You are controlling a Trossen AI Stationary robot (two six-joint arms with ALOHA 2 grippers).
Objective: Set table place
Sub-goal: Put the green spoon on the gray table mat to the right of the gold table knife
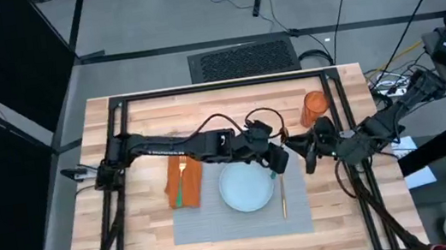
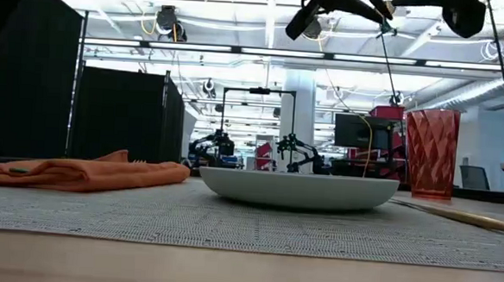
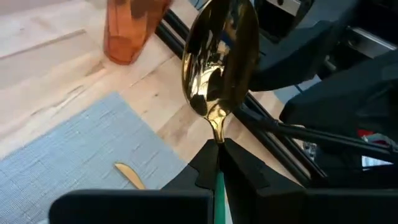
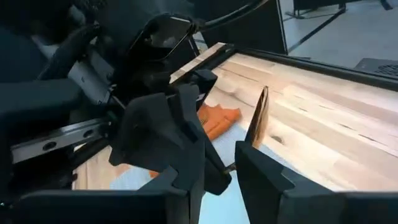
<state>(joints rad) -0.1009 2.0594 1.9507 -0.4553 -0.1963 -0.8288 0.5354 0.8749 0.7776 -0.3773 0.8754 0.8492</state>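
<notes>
On the counter (image 1: 230, 111) the grey placemat (image 1: 210, 223) lay with its long axis running left to right, near the front edge. At its left end an orange napkin (image 1: 190, 185) carried a gold fork (image 1: 181, 175) pointing toward the far edge. The pale plate (image 1: 247, 187) sat at the mat's middle, and a gold knife (image 1: 282, 196) lay just beside it on the right, lengthwise front to back. The left gripper (image 1: 273, 163) hovered above the plate's right rim, its jaws closed on a gold spoon (image 3: 219, 59), bowl pointing ahead; the handle was mostly hidden between the jaws. The right gripper (image 1: 306, 152) faced it closely, jaws spread just short of the spoon. An orange tumbler (image 1: 314, 107) stood beyond.
</notes>
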